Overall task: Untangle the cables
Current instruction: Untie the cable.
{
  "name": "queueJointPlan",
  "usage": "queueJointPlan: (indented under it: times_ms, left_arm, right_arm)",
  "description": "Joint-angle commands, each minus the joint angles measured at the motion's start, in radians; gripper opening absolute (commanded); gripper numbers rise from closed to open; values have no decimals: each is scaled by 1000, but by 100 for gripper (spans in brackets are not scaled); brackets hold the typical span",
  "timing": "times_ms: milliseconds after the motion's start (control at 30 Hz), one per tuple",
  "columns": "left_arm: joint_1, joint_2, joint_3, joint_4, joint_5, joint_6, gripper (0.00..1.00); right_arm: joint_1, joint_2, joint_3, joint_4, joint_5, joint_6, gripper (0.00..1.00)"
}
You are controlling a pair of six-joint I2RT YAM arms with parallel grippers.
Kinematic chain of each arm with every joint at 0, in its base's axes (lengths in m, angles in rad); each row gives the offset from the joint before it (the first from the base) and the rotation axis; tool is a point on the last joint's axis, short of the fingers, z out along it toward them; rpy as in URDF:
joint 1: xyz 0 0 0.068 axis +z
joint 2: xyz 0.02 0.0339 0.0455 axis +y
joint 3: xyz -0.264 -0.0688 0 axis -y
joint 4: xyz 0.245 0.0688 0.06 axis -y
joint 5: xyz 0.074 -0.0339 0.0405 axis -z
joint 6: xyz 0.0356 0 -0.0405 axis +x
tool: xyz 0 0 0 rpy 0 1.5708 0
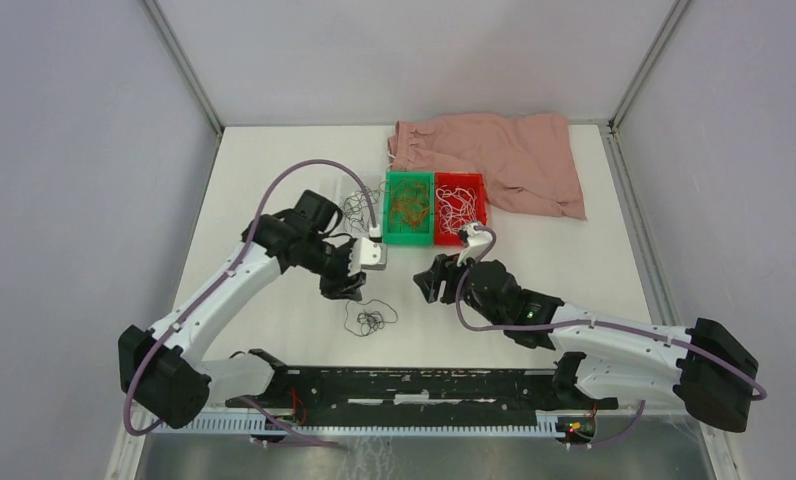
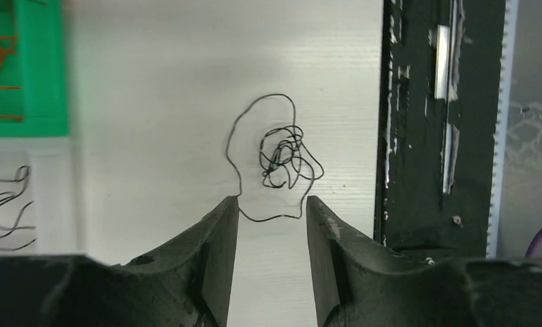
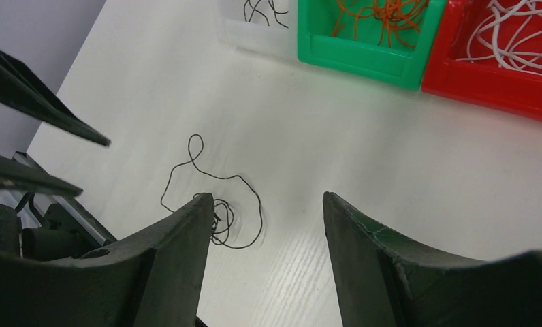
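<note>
- Black cable (image 2: 282,160): one thin strand, balled into a small knot with a loose outer loop. It lies flat on the table (image 1: 594,260) between the two tools, nearer the arm bases than the bins.
- Handling, as judged: near weightless, limp with a little spring, so the curl is likely kept when lifted. Not fragile. Thin and smooth, so slip out of a weak pinch is to be expected.
- Grasp point, as judged: the free outer loop is preferred over the knot core, so the knot can be shaken or drawn open. The pinch has to be made right down at the surface.
- Left tool (image 2: 272,204): fingers spread, nothing held, tips well above the table, tangle seen between them.
- Right tool (image 3: 268,199): spread wider, nothing held, tangle seen just beside its left finger.
- Sorted stock: orange cables (image 3: 377,13) in the green bin (image 3: 363,58), white cables (image 3: 520,27) in the red bin (image 3: 486,85), black strands (image 3: 265,10) in the white tray (image 3: 254,41). All three are set side by side.
- Surface: white, matte, faint grain. Low friction is assumed, so the strand may be dragged instead of lifted.
- Room: black rail (image 2: 418,136) near the tangle, pink cloth (image 1: 494,160) behind the bins, well apart. The table is walled on three sides.
</note>
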Motion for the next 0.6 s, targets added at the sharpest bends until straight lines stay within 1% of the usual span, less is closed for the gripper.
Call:
queueJointPlan:
  times_ms: [0, 67, 167, 233, 300, 400, 467, 567]
  left_arm:
    - [-60, 37, -45, 5, -62, 149, 49]
    - [-71, 56, -84, 76, -90, 120, 49]
    - [-85, 86, -150, 213, -209, -14, 47]
    - [-85, 109, -166, 223, -238, -84, 48]
    - [-85, 103, -204, 278, -268, -188, 48]
    - [-85, 98, -265, 354, -307, -299, 48]
    - [-85, 110, -285, 372, -316, -332, 48]
    - [-85, 110, -319, 402, -328, -345, 49]
  right_arm:
    - [-1, -64, 28, -53, 65, 8, 67]
    - [-2, -96, 13, -55, 86, 8, 66]
    - [-3, -137, 9, -72, 112, -4, 65]
    - [-5, -153, 15, -92, 121, -18, 65]
    - [-5, -161, 22, -105, 133, -33, 65]
    - [-5, -166, 27, -106, 149, -45, 65]
    - [-5, -162, 29, -102, 154, -47, 65]
    - [-6, -153, 31, -99, 153, -43, 64]
